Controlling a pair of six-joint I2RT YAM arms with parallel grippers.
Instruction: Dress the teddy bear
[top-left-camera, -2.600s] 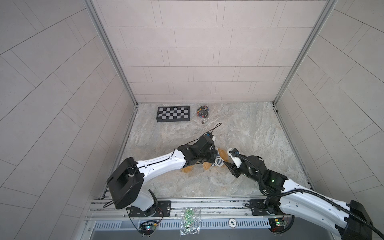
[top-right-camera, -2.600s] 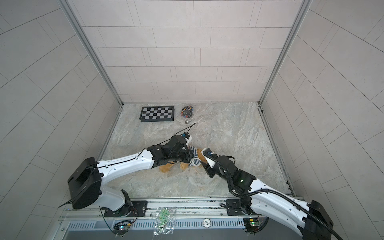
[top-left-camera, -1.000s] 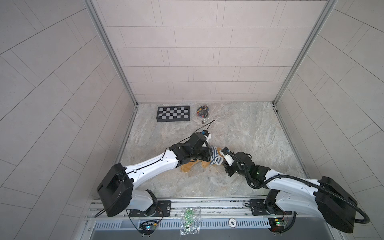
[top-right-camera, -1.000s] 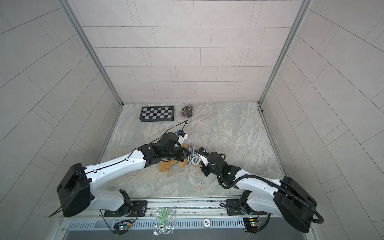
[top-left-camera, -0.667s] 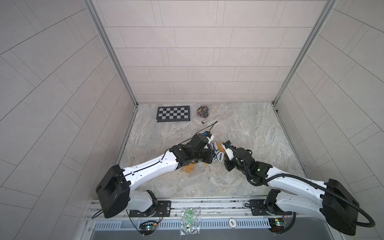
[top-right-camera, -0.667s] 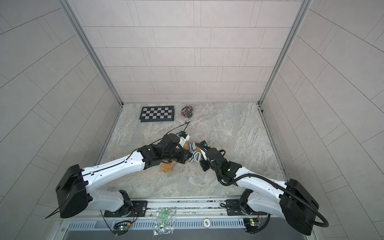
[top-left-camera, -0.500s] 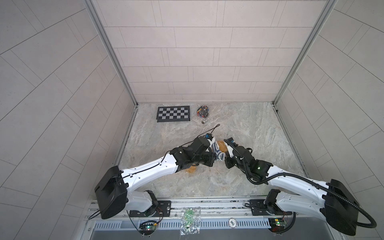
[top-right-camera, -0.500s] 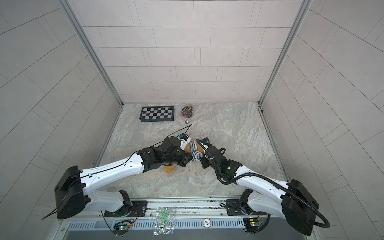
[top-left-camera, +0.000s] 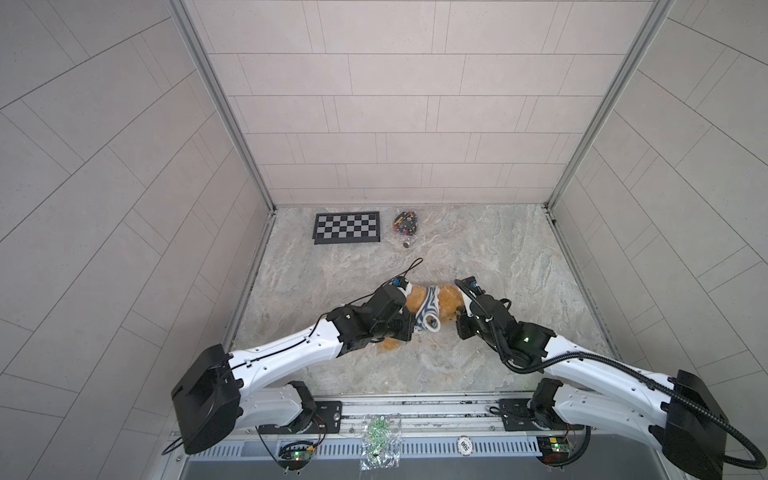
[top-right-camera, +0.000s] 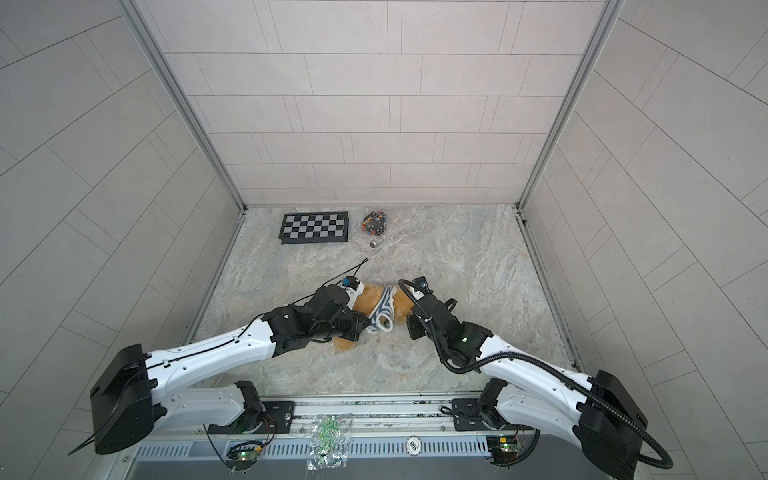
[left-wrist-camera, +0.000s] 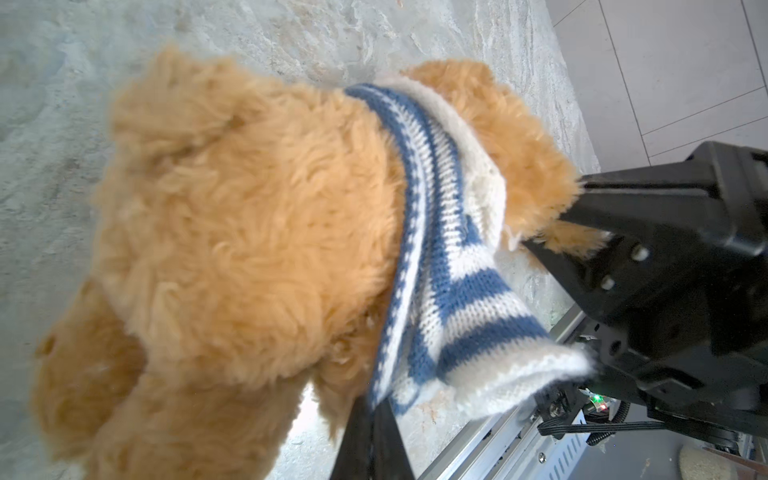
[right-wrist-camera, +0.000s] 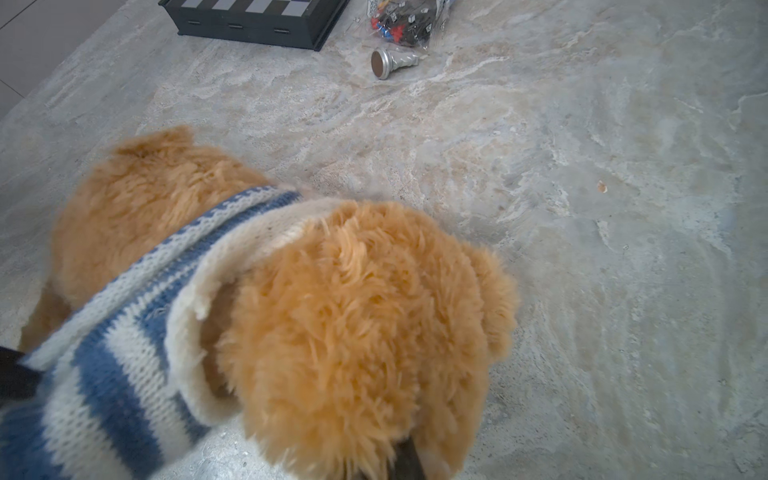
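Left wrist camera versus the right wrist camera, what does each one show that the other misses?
Only the left wrist: the right arm with its black body, and the front rail. Only the right wrist: the chessboard, the bag of pieces, a silver chess piece on its side. Both: the teddy bear with the striped shirt bunched around its body, on the marble table.

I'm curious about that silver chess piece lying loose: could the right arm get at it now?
Probably not yet: the right arm's fingers are shut on the teddy bear. Otherwise the path looks free, with only bare table between bear and chess piece.
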